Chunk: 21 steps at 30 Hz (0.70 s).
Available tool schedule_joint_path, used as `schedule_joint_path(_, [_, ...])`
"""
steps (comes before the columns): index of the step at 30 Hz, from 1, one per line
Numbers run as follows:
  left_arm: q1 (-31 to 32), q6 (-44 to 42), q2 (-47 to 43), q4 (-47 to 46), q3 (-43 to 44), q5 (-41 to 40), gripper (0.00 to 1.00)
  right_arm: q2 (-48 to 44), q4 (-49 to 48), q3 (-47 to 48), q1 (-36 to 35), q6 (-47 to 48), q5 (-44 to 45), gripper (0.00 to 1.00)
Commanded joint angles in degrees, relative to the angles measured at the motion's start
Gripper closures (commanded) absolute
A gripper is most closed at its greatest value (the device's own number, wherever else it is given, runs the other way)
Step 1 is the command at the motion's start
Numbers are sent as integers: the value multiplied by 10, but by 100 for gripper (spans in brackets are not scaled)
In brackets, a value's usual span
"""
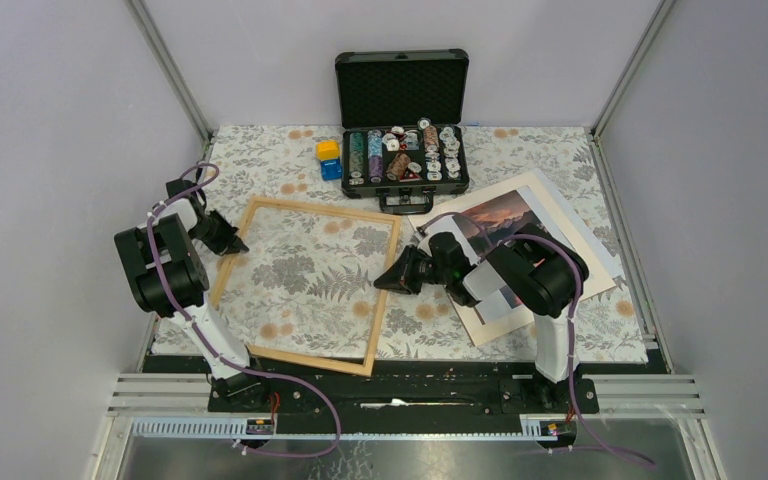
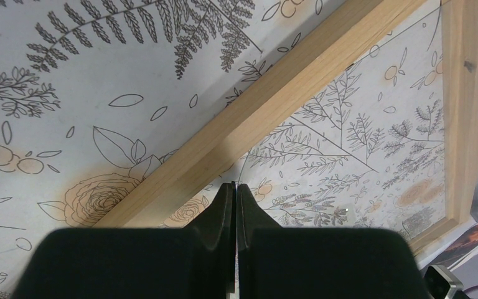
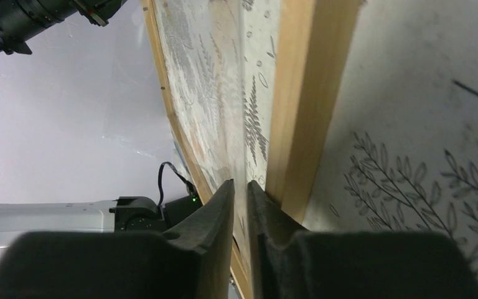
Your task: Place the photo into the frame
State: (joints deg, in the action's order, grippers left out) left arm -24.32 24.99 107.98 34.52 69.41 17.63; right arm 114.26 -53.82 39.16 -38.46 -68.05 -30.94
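Photo [image 1: 505, 213] lies on the table [image 1: 260, 160] right of the frame [image 1: 325, 209], half under the right arm, seen best from overhead. Wrist views add detail: left tool [image 2: 236, 193] pressed together at the frame's left rail; right tool [image 3: 241, 187] a slit apart beside the right rail, grip unclear.

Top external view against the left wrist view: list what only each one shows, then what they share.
Only the top external: the open black case of poker chips, the yellow and blue blocks, the right gripper.
Only the left wrist: a close look at the left gripper, its jaws pressed shut.
Both: the thin, light wooden rectangular frame, the floral tablecloth, and the white-bordered sunset photo, which is only a sliver at the wrist view's lower right.
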Motion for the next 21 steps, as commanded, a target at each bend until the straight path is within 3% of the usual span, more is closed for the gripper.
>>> schedule_joint_path(1, [-8, -7, -1, -43, 21, -23, 100, -7, -43, -15, 3, -28, -7, 89])
schedule_joint_path(4, [-8, -7, -2, -43, 20, -22, 95, 1, -59, -15, 1, -48, -4, 100])
schedule_joint_path(12, [-8, -12, -13, -44, 16, -30, 79, 6, -95, -25, -16, -93, 22, 100])
schedule_joint_path(21, [-8, -15, -23, -44, 15, -28, 71, -4, -103, -40, -43, -130, 60, 100])
